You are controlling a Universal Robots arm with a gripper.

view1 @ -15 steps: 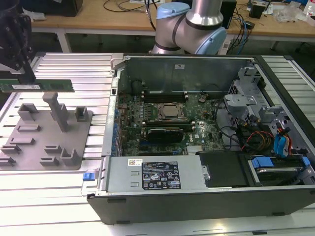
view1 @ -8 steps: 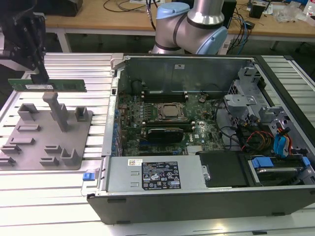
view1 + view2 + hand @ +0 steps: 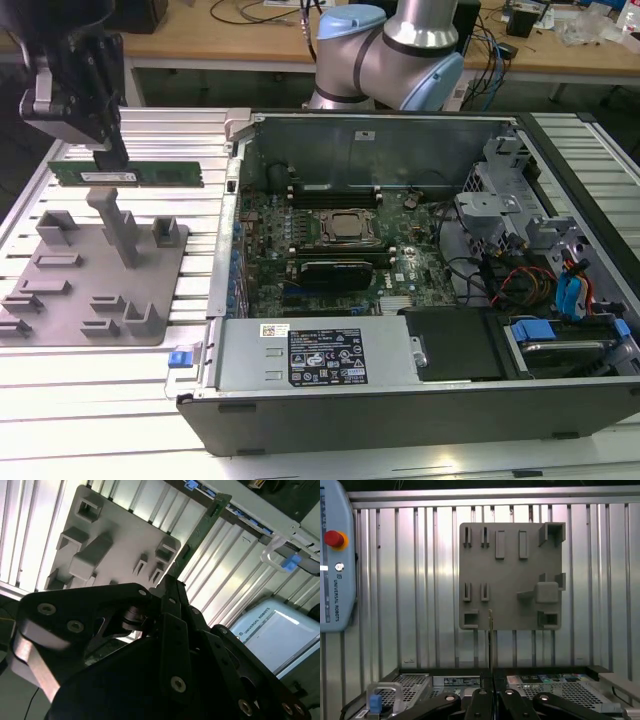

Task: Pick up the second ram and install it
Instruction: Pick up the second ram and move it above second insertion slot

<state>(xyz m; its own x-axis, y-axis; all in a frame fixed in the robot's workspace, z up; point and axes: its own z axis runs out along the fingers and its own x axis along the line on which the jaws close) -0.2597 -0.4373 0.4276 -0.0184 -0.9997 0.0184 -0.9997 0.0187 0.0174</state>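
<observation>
The second ram (image 3: 125, 175), a long thin green board, hangs level above the grey fixture plate (image 3: 90, 290) at the exterior view's left, held off-centre. My gripper (image 3: 108, 152) is shut on it from above. In the second wrist view the ram (image 3: 200, 535) runs away from the black fingertips (image 3: 172, 587) past the fixture plate's corner toward the case. In the first wrist view it shows edge-on as a thin line (image 3: 490, 640) rising from the gripper (image 3: 493, 692) in front of the plate (image 3: 510, 575). The ram is clear of the plate's tall post (image 3: 118, 225).
An open computer case (image 3: 400, 380) lies at the exterior view's right, with the motherboard (image 3: 300, 235), silver processor socket (image 3: 348, 226) and long black slots (image 3: 335, 190). A drive bay and cables (image 3: 520, 270) fill its far side. A pendant with a red button (image 3: 334, 539) lies on the ribbed table (image 3: 410, 630).
</observation>
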